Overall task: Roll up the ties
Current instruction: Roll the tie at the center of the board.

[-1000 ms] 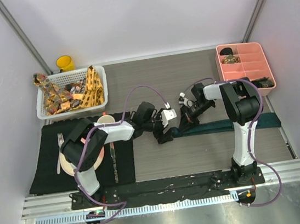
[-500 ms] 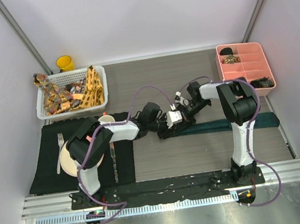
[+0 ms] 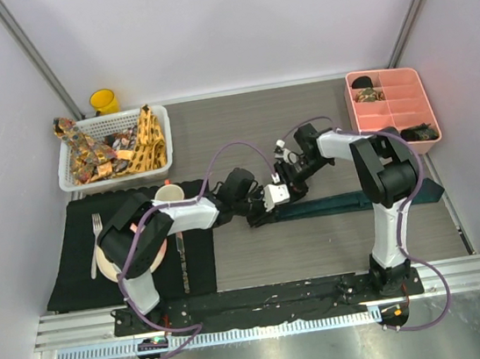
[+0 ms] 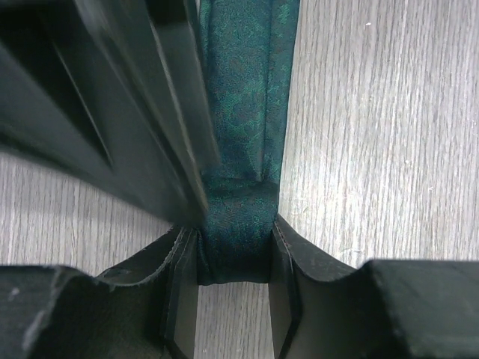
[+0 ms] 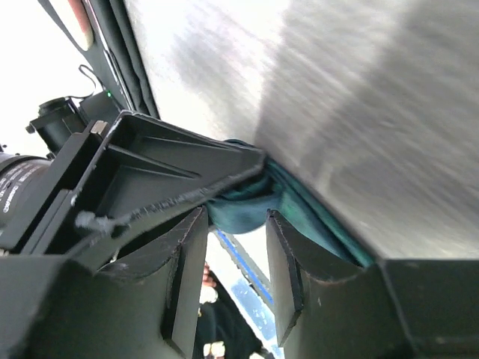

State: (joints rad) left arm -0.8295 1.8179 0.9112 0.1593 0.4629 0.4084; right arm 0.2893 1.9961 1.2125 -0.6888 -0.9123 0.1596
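A dark teal tie (image 3: 358, 201) lies stretched across the table, its far end by the right edge. My left gripper (image 3: 260, 214) is shut on the tie's folded left end; in the left wrist view the fold (image 4: 233, 254) sits pinched between the two fingers of the left gripper (image 4: 233, 250). My right gripper (image 3: 287, 180) hovers just behind that spot. In its wrist view the right gripper (image 5: 236, 221) is open, and the teal fold (image 5: 239, 209) lies between the tips. More patterned ties (image 3: 142, 144) fill the white basket (image 3: 69, 171).
A black placemat (image 3: 71, 277) at the left carries a plate (image 3: 107, 261), a fork (image 3: 96, 238) and a mug (image 3: 168, 193). A yellow cup (image 3: 104, 101) stands behind the basket. A pink divided tray (image 3: 395, 110) sits at the back right.
The left gripper has closed on the tie's folded end. The right gripper, shut a second ago, has opened and is now closing on the fold.
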